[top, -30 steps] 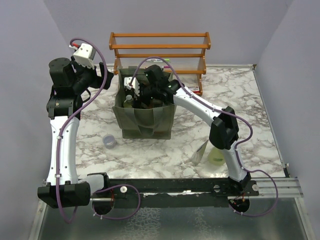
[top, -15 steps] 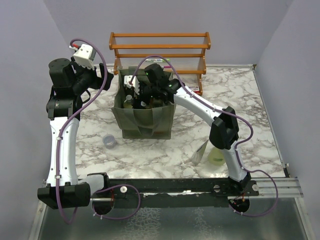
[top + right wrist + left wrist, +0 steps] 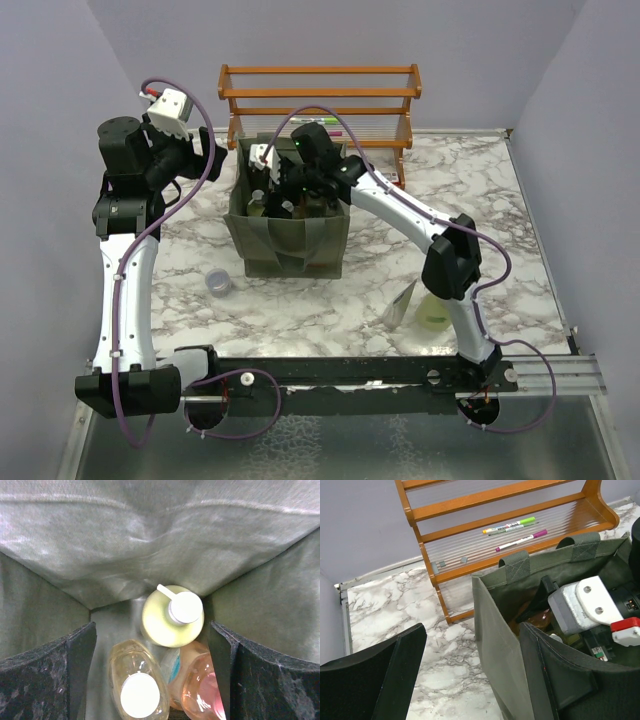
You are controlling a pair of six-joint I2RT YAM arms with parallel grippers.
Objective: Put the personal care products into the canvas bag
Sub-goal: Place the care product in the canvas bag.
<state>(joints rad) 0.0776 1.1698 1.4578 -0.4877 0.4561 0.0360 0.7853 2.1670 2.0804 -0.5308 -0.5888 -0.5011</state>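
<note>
The olive canvas bag [image 3: 288, 238] stands open mid-table. My right gripper [image 3: 286, 192] hangs open inside its mouth. In the right wrist view the right gripper [image 3: 152, 640] is empty above three upright bottles on the bag floor: a pale green pump bottle [image 3: 172, 617], a clear bottle with a white cap [image 3: 137, 690] and an orange-pink bottle [image 3: 202, 687]. My left gripper [image 3: 472, 637] is open and held high just left of the bag. A grey pouch [image 3: 402, 302] and a pale green bottle [image 3: 433, 312] lie on the table near the right arm.
An orange-brown wooden rack [image 3: 320, 100] stands right behind the bag, with marker pens [image 3: 512, 526] on its lower shelf. A small lavender cup [image 3: 218, 283] sits on the marble left of the bag's front. Walls close in the table's back and sides.
The right wrist has risen slightly over the bag mouth, and its jaws have spread a little wider. The left arm and the bag have stayed put.
</note>
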